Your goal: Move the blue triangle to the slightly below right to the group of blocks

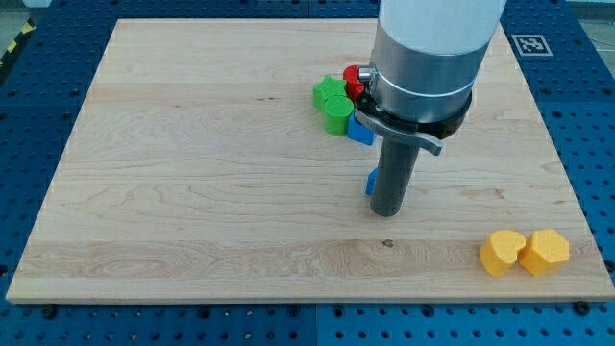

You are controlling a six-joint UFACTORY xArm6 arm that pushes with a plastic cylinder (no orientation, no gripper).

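My tip [386, 213] rests on the wooden board [192, 192], right of the middle. A small blue block [369, 181] shows as a sliver against the rod's left side, mostly hidden, so I cannot make out its shape. A second blue block [359, 132], angular and partly under the arm's body, lies above it at the lower right of a cluster. The cluster holds two green blocks [330, 94] [337, 116] and a red block [353, 79], partly hidden by the arm.
Two yellow blocks [503, 253] [545, 252] sit touching side by side near the board's bottom right corner. The arm's wide grey body [423, 58] covers the board's upper right part. A blue perforated table surrounds the board.
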